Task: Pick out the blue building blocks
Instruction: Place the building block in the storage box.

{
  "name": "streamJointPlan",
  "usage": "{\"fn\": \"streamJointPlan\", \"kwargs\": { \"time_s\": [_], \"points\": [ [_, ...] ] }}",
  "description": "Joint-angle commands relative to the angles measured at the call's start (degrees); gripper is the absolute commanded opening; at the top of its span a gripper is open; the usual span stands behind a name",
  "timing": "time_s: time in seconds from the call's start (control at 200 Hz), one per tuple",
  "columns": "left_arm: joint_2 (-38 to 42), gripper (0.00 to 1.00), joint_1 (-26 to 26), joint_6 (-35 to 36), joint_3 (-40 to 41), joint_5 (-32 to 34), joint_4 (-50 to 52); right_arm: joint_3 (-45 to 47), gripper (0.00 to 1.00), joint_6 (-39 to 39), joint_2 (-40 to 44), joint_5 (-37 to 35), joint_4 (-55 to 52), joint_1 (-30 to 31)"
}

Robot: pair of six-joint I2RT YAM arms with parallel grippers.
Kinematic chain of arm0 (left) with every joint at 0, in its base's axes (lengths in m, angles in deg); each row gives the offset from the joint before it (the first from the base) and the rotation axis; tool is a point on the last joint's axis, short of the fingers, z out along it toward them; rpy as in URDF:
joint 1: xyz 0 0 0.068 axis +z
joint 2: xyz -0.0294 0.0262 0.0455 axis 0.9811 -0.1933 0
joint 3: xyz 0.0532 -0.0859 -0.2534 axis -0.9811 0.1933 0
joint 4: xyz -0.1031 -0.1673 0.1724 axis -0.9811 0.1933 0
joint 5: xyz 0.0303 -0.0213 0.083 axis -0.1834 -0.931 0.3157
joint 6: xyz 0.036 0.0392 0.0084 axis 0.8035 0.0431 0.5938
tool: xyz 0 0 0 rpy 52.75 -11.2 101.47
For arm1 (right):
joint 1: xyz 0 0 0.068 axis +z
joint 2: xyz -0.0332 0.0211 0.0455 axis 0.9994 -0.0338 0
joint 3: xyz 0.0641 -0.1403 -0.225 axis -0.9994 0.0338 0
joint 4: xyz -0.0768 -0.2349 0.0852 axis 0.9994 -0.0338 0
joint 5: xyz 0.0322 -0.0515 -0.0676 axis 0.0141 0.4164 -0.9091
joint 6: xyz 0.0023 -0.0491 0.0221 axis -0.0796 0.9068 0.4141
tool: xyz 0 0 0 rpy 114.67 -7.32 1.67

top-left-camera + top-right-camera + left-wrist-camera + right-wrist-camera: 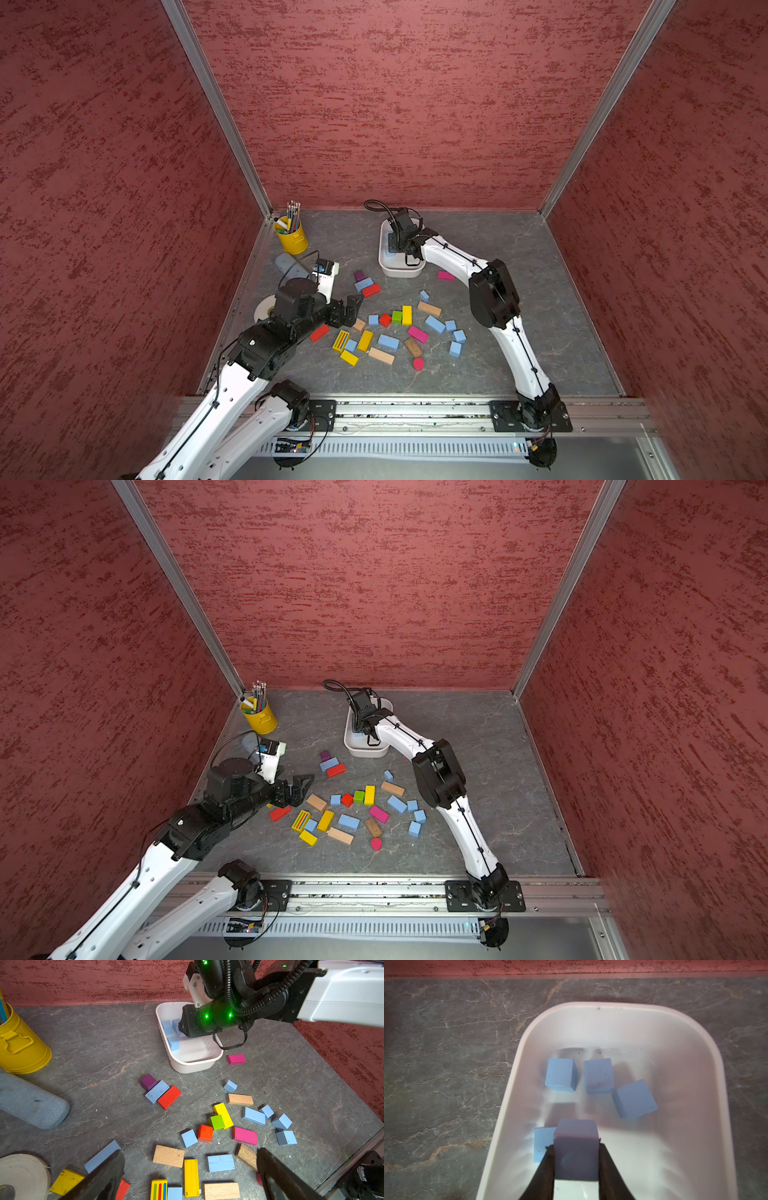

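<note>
Blue block (576,1149): smooth, matte, square-edged.

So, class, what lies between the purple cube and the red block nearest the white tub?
A long blue block, lying flat against both the purple cube and the red block; the left wrist view shows it most clearly.

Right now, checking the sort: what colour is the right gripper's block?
Blue block, clearest in right wrist view.
</note>
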Motion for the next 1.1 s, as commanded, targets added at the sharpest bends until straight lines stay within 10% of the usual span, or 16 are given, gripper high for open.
{"fn": "streamJointPlan", "kwargs": {
  "time_s": [0.0, 1.092],
  "points": [
    [0.57, 0.99, -0.28, -0.36, 0.51, 0.92, 0.22, -2.44, 0.16, -0.88, -2.06, -1.21, 0.25, -0.42],
    [0.13, 0.99, -0.38, -0.87, 0.56, 0.93, 0.02, -5.53, 0.51, -1.06, 1.90, 3.11, -1.59, -1.12]
  ]
}}
